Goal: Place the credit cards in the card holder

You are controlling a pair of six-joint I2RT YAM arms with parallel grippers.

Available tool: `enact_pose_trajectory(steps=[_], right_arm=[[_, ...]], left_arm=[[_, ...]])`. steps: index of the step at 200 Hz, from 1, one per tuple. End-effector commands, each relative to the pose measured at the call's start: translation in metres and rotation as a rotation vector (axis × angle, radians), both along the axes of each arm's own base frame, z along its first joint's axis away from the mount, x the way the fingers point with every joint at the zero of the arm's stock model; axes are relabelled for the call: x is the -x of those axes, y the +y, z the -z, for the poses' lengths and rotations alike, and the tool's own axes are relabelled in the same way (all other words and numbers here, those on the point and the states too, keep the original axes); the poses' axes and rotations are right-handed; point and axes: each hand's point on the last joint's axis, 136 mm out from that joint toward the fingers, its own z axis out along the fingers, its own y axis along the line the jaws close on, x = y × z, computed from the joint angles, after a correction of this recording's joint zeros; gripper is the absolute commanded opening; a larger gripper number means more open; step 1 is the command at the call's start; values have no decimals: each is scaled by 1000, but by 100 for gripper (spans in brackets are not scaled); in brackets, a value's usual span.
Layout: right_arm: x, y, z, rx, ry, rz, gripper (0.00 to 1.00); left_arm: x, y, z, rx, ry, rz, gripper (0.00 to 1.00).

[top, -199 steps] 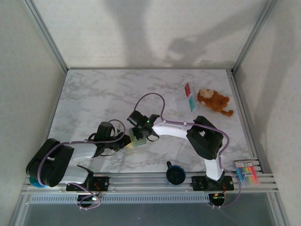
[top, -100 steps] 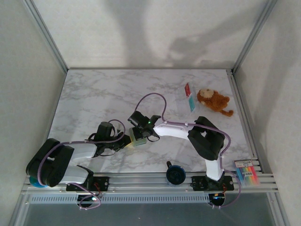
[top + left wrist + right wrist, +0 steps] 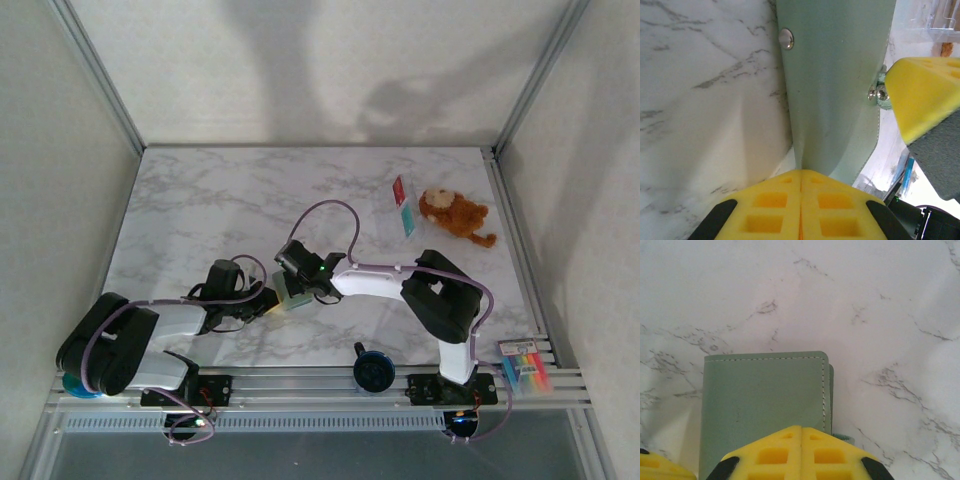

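Grey-green and small, the card holder (image 3: 291, 294) lay near the front middle of the marble table (image 3: 200, 210), right between the two grippers. The left gripper (image 3: 801, 200) had its yellow pads squeezed together on one flap of it — the flap ran straight into the place where the pads met. The right gripper (image 3: 801, 452) was squeezed closed too, right at the holder's edge, but whether it pinched anything could not be told. The two credit cards (image 3: 402, 206) lay far back on the right, just beside a brown plush toy (image 3: 455, 217).
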Motion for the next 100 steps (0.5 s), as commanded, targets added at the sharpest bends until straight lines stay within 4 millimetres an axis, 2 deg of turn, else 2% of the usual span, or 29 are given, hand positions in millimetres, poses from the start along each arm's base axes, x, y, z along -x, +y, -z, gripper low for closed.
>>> enact_pose_trajectory(steps=[1,100], right_arm=[[4,3,8,-3,-12,-8,0],[11,15,12,-78,50,81,0]], left_arm=[[6,-4,2,20,6,24,7],[3,-8,3,24,11,30,5]])
